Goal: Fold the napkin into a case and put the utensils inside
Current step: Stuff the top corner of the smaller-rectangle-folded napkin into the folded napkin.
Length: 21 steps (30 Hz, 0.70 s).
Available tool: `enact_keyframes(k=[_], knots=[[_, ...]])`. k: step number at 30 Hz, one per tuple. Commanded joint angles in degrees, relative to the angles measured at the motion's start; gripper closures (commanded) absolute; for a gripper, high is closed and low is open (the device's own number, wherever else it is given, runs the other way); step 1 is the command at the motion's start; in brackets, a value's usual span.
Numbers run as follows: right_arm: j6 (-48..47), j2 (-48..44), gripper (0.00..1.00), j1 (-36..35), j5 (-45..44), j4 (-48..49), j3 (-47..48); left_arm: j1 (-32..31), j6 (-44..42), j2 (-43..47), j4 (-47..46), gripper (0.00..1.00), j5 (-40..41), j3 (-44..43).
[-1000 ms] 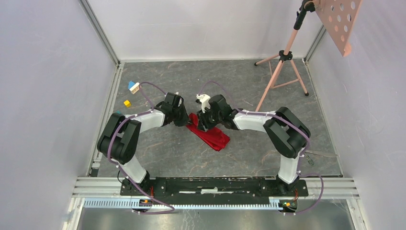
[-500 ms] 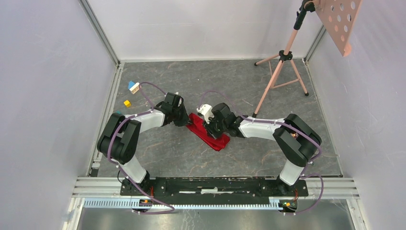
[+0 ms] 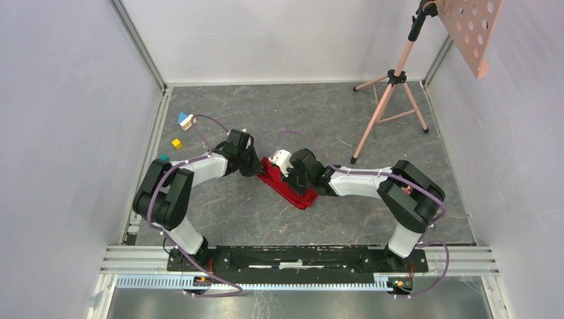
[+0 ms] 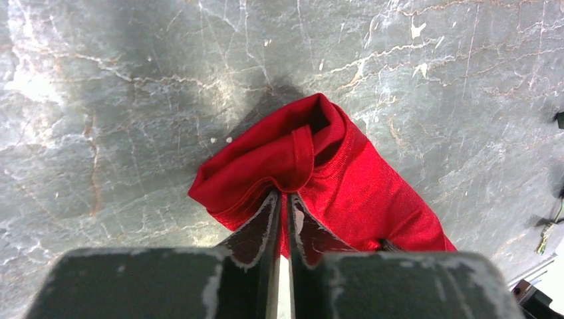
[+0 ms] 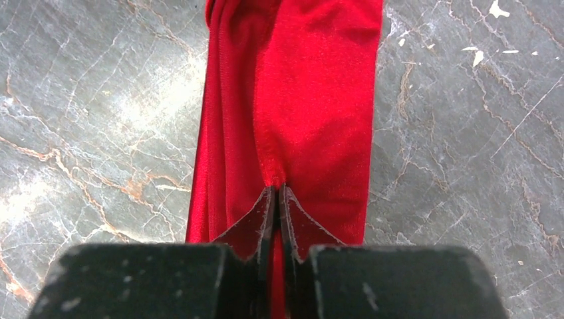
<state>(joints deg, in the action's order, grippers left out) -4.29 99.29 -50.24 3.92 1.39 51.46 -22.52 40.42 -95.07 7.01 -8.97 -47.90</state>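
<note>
Red napkin [image 3: 287, 189]: thin cloth, folded into a narrow strip, lying slantwise on the grey marbled counter [image 3: 253, 219] between the two arms. Far-left end is rolled over into a loose, open fold. Left gripper [image 4: 282, 196]: clenched on the hem at that rolled end, cloth pinched between its fingers. Right gripper [image 5: 276, 189]: clamped on a lengthwise crease toward the strip's other end. Small coloured blocks [image 3: 176, 143]: by the left wall, well apart from the cloth. Pink tripod stand [image 3: 392, 93]: far right corner.
</note>
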Motion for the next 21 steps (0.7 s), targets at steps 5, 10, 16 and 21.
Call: enact_keyframes(k=[5,10,16,21], knots=[[3.7,-3.2,1.0,-0.6,-1.6,1.0,-0.4,0.4,-0.9,10.0,6.0,0.58,2.2,3.0],[7.4,-3.9,1.0,-0.7,-0.5,0.9,-1.0,0.5,1.2,16.1,11.1,0.4,1.8,5.3],[10.7,-5.9,0.99,-0.9,1.6,0.6,-1.4,0.3,10.1,21.6,6.8,0.36,-8.1,13.3],[12.7,-6.0,1.0,-1.3,2.9,0.4,-1.5,-2.5,16.9,20.6,-3.1,0.41,-12.5,17.8]])
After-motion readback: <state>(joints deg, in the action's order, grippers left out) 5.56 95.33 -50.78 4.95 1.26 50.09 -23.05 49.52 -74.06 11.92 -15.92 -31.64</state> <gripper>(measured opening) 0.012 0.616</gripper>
